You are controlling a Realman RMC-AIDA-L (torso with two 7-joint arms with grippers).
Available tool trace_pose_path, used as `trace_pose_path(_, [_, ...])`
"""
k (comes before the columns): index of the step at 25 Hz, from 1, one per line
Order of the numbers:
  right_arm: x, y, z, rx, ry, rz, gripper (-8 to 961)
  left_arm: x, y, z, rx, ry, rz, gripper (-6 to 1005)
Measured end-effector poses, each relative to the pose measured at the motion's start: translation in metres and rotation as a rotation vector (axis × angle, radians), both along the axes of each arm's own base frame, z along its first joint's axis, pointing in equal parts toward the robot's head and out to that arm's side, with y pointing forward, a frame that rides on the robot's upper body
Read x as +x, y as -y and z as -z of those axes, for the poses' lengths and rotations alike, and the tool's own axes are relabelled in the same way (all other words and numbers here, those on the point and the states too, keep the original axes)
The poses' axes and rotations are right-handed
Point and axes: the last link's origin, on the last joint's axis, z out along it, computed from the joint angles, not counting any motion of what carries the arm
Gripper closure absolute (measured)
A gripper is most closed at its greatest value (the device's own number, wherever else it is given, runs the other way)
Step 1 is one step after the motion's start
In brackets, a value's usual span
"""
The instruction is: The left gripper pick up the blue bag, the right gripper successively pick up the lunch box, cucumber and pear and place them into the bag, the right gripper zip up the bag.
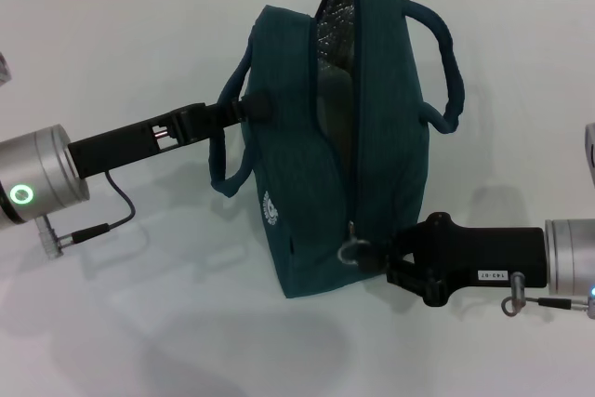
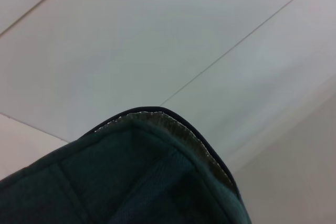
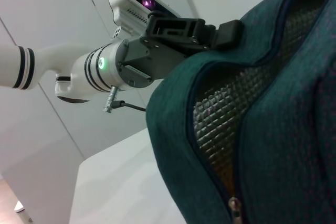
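Right gripper: my right gripper [image 1: 389,260] is at the near end of the blue bag [image 1: 372,146], where the metal ring pull [image 1: 350,250] of the zipper hangs. My fingers are closing around the zipper end, very near the ring; I judge that they are about to pinch the pull, but the contact itself is partly hidden.
Step in hand: I judge this is the last step, closing the zipper. The near part of the zipper [image 1: 352,188] looks still open, and the mouth is open all the way to the far end.
How to pull: I should pull along the line of the zipper, away from me, and not sideways. A slanted pull can jam the slider or twist the bag.
Silver lining: the silver foil lining [image 3: 239,98] shows inside the open mouth. It can catch in the teeth, so I go slowly there.
Bag position: the bag is upright on the white desk [image 1: 139,304], between my two arms, with its opening on top.
Contents: I cannot see the lunch box, cucumber or pear anywhere on the desk. They are probably inside, but the dark interior does not show them.
Left gripper: my left gripper [image 1: 249,107] is at the left side of the bag, its fingers pressed on the fabric near the left handle [image 1: 228,141]. It must hold firm as a counter-force while I pull.
Far handle: the right handle [image 1: 444,62] stands free of the zipper line.
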Motion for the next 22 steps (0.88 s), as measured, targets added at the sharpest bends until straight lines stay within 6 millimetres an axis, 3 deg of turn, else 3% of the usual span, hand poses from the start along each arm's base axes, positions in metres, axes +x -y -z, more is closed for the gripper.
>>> trace_pose_path(8, [-0.003, 0.000, 0.001, 0.008, -0.002, -0.022, 937, -0.001, 0.001, 0.000, 0.000, 0.001, -0.001, 938])
trace_pose_path(14, [-0.003, -0.002, -0.001, 0.019, -0.018, -0.018, 937, -0.003, 0.003, 0.000, 0.001, 0.000, -0.006, 939])
trace_pose_path(22, [0.007, -0.003, -0.021, 0.106, -0.100, 0.039, 937, -0.006, 0.005, -0.001, 0.004, -0.003, -0.014, 939])
